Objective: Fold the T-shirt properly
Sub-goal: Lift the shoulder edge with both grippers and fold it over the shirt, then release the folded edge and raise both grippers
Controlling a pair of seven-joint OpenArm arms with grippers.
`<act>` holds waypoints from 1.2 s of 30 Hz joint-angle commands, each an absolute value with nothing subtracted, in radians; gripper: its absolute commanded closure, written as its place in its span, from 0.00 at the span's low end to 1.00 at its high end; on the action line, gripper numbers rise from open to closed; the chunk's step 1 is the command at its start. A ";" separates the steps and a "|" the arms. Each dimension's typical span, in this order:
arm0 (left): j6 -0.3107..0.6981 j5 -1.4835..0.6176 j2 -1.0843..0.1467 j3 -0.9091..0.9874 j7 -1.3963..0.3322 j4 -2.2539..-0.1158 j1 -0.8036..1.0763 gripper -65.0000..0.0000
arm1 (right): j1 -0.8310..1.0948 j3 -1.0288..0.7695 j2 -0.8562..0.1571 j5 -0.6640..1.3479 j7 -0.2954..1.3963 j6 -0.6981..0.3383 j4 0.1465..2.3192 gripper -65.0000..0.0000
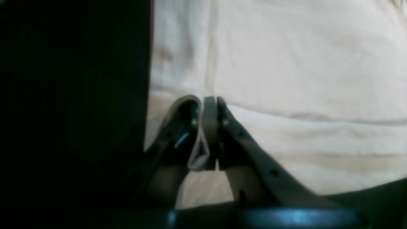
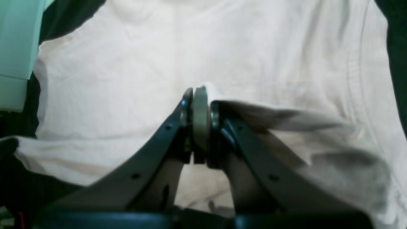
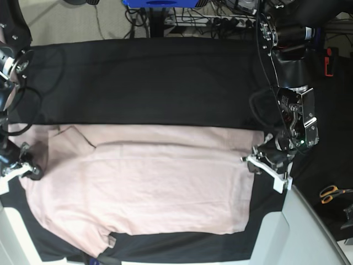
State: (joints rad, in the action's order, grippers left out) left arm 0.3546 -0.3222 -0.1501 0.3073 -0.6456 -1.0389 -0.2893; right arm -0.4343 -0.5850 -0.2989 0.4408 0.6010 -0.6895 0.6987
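Grippers: left gripper [image 1: 210,133], dark metal fingers with pale pads, pressed together on a folded edge of cloth; right gripper [image 2: 198,121], same build, pinching a raised ridge of the same cloth

Left grip: in the left wrist view a thin doubled strip of fabric stands between the pads and loops over one fingertip; the black table cloth [image 1: 73,111] fills the view's left side

Right grip: in the right wrist view the fabric rises in a tented fold to the pads and falls away in shadowed creases toward the lower right

Garment: pale pink short-sleeved cotton T-shirt [image 3: 143,182] spread mostly flat across the near half of the table; one end is held at the base view's right edge by the left gripper [image 3: 263,160], the other at the view's left edge by the right gripper [image 3: 22,165]; one sleeve points toward the near edge at lower left; a long crease runs just inside the far edge

Surface: black cloth bare on the far half; a pale table edge [image 3: 309,232] shows at lower right

Surroundings: orange-handled scissors [image 3: 332,193] lie on the dark floor at right, well apart from the shirt; cables and a blue object [image 3: 160,3] sit beyond the far edge
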 commanded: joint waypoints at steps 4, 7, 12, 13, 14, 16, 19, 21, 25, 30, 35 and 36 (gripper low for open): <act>0.357 -0.331 -0.159 0.309 -0.601 -1.012 -0.312 1.00 | -0.463 -0.588 -0.312 0.461 0.573 -0.698 0.713 1.00; 0.357 -0.331 -0.159 0.308 -0.575 -1.009 -0.311 1.00 | -0.463 -0.588 -0.312 0.461 0.572 -0.698 0.713 1.00; 0.357 -0.331 -0.157 0.308 -0.573 -1.009 -0.317 1.00 | -0.463 -0.588 -0.306 0.461 0.549 -0.698 0.713 0.99; 0.357 -0.331 -0.157 0.308 -0.573 -1.009 -0.326 1.00 | -0.463 -0.588 -0.298 0.461 0.527 -0.698 0.713 0.98; 0.357 -0.331 -0.157 0.308 -0.573 -1.006 -0.329 1.00 | -0.463 -0.588 -0.295 0.461 0.515 -0.698 0.713 0.95; 0.357 -0.331 -0.157 0.309 -0.572 -0.997 -0.334 1.00 | -0.463 -0.588 -0.292 0.461 0.504 -0.698 0.713 0.80; 0.357 -0.332 -0.157 0.320 -0.558 -1.001 -0.346 0.90 | -0.463 -0.593 -0.292 0.467 0.501 -0.698 0.713 0.49; 0.357 -0.332 -0.159 0.320 -0.519 -0.998 -0.354 0.66 | -0.463 -0.598 -0.292 0.470 0.484 -0.698 0.714 0.31; 0.357 -0.340 -0.159 0.321 -0.483 -1.015 -0.361 0.25 | -0.463 -0.602 -0.292 0.473 0.458 -0.698 0.723 0.22; 0.357 -0.341 -0.156 0.377 -0.489 -1.148 -0.315 0.15 | -0.374 -0.774 -0.291 0.605 0.533 -0.698 0.820 0.30; 0.357 -0.341 -0.151 0.433 -0.553 -1.336 -0.145 0.15 | -0.225 -1.024 -0.262 0.800 0.725 -0.604 0.892 0.32; 0.358 -0.341 -0.153 0.433 -0.564 -1.360 -0.111 0.15 | -0.200 -1.067 -0.251 0.828 0.730 -0.561 0.897 0.32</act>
State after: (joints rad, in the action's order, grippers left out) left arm 0.3477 -0.3241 -0.1459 0.4343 -0.5854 -1.3422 -0.0853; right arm -0.1829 -1.0756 -0.2378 0.8120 0.7273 -0.5304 0.8833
